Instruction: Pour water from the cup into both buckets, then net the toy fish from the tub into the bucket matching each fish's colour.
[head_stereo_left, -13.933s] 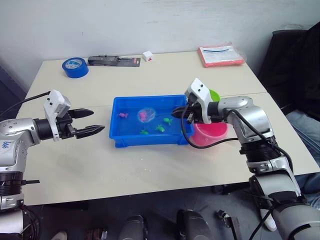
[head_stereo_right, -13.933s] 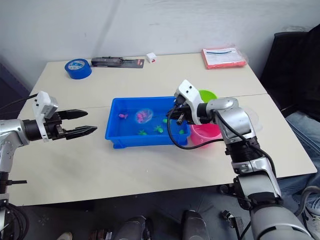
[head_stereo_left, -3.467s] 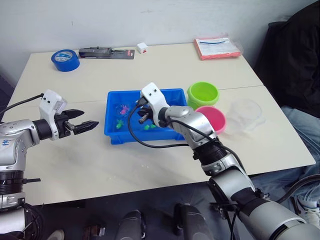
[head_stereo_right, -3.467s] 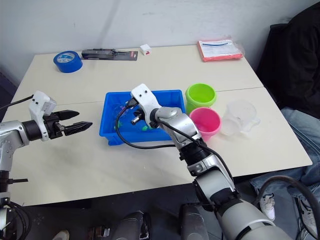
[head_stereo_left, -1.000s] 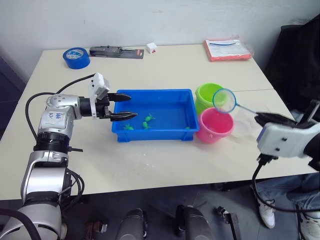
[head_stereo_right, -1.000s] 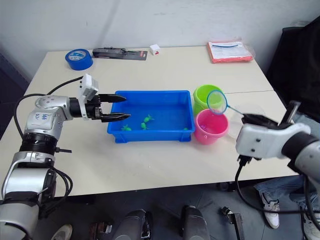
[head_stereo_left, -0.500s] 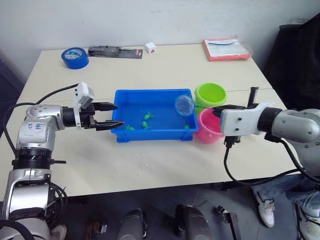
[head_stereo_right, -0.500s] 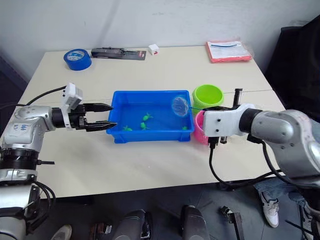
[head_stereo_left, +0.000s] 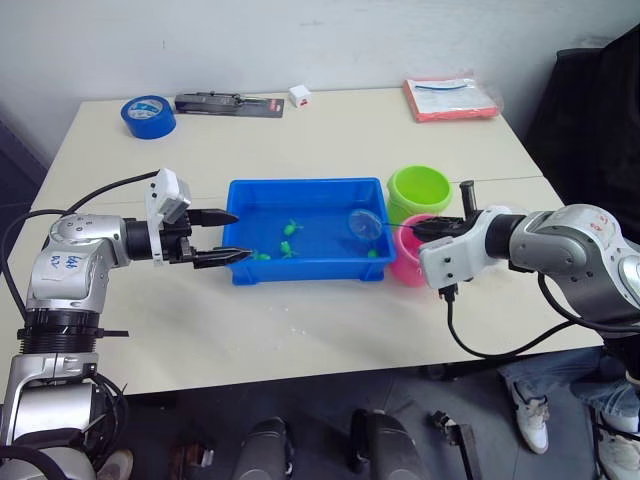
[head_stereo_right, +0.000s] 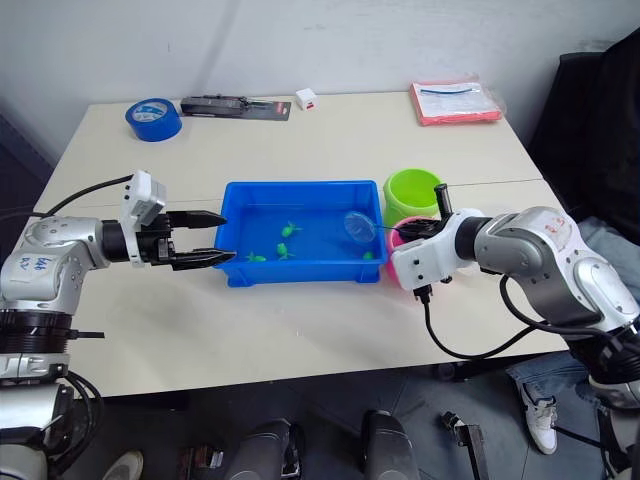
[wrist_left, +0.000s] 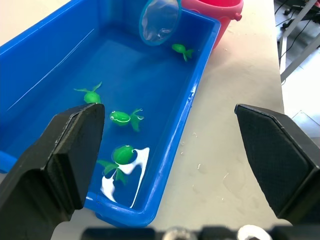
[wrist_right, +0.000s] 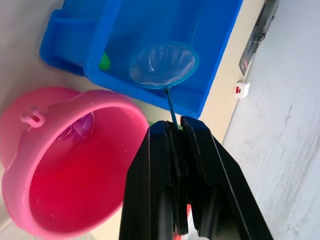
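**Net over tub, green fish in water**

Right claw (wrist_right: 172, 131) clamped on the thin blue handle of the net (head_stereo_left: 365, 224); fingers pressed together around the stick. Blue ring and pale mesh hang over the right end of the blue tub (head_stereo_left: 241, 195), above the water. Mesh looks empty, though it is hard to be sure through the fine weave.

Left claw (head_stereo_left: 228, 237) spread wide, holding nothing, its tips at the tub's left wall, one finger (wrist_left: 65, 150) over the rim.

Green toy fish (wrist_left: 123, 117) in the tub: three clustered toward the left end, one (wrist_left: 180, 49) near the right end just beside the net ring.

Pink bucket (wrist_right: 60, 150) stands touching the tub's right end, under the right claw; something pale pink sits against its inner wall. Lime green bucket (head_stereo_left: 420, 187) just behind the pink one.

At the table's (head_stereo_left: 330, 130) far edge: blue tape roll (head_stereo_left: 148, 115), a black carded tool (head_stereo_left: 228, 103), a small white box (head_stereo_left: 298, 95), a red packet (head_stereo_left: 450, 98).
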